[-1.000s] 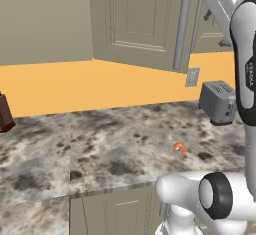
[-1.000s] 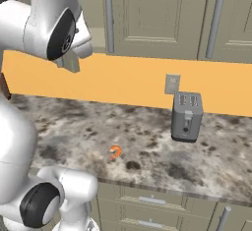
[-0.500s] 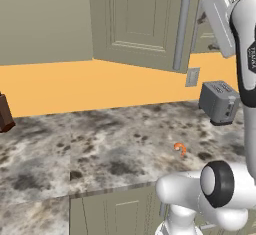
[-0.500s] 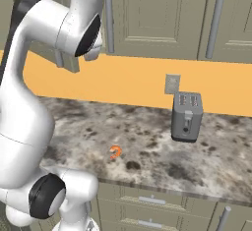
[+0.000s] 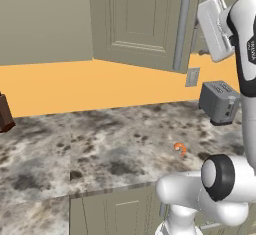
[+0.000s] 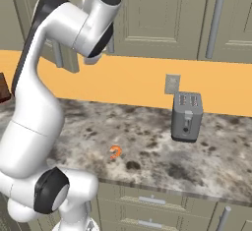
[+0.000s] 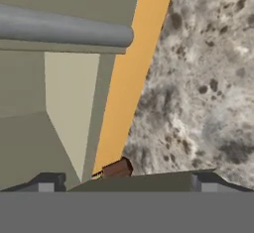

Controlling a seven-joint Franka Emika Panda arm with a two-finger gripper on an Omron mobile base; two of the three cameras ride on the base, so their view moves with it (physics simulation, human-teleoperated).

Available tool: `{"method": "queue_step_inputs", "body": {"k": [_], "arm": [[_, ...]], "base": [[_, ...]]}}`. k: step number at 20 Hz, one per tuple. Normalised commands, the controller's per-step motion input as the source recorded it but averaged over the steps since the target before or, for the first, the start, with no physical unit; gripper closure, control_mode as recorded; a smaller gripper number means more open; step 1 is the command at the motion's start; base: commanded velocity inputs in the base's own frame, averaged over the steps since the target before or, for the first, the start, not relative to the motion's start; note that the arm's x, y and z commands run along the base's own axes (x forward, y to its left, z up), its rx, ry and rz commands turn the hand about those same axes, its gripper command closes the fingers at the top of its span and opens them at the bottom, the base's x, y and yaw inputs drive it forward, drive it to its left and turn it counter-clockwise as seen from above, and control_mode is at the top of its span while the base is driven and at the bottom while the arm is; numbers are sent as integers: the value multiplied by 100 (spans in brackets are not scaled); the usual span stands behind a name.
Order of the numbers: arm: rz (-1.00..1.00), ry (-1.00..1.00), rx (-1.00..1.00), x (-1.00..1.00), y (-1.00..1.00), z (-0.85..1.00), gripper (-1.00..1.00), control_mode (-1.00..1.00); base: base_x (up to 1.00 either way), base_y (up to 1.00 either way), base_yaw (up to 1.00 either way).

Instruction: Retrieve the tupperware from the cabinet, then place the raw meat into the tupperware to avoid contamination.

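The raw meat is a small orange-red curl lying on the speckled counter, in front of the toaster; it also shows as the raw meat in the right base view. One cabinet door stands swung open, with its grey bar handle facing me. My white hand is raised beside that handle. In the hand view my gripper is open, fingertips wide apart, with the open door's edge just ahead of them. The tupperware is out of view.
A grey toaster stands at the back right of the counter, below a wall outlet. A dark brown block sits at the far left. Closed cabinet doors with a bar handle line the wall.
My arm has shifted slightly, carrying the hand toward the open door's handle. The gripper has stayed open. The meat and toaster have not moved.
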Motion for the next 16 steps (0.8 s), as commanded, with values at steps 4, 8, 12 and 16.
{"method": "queue_step_inputs", "body": {"k": [4,8,12,16], "arm": [[7,9,12,5,22,-30,-100,-100],[9,11,9,-1,28,-24,-100,-100],[14,15,1,-29,53,-3,-100,-100],[17,10,0,-64,64,0,-100,-100]], "base": [[0,0,0],[0,0,0],[0,0,0],[0,0,0]]}}
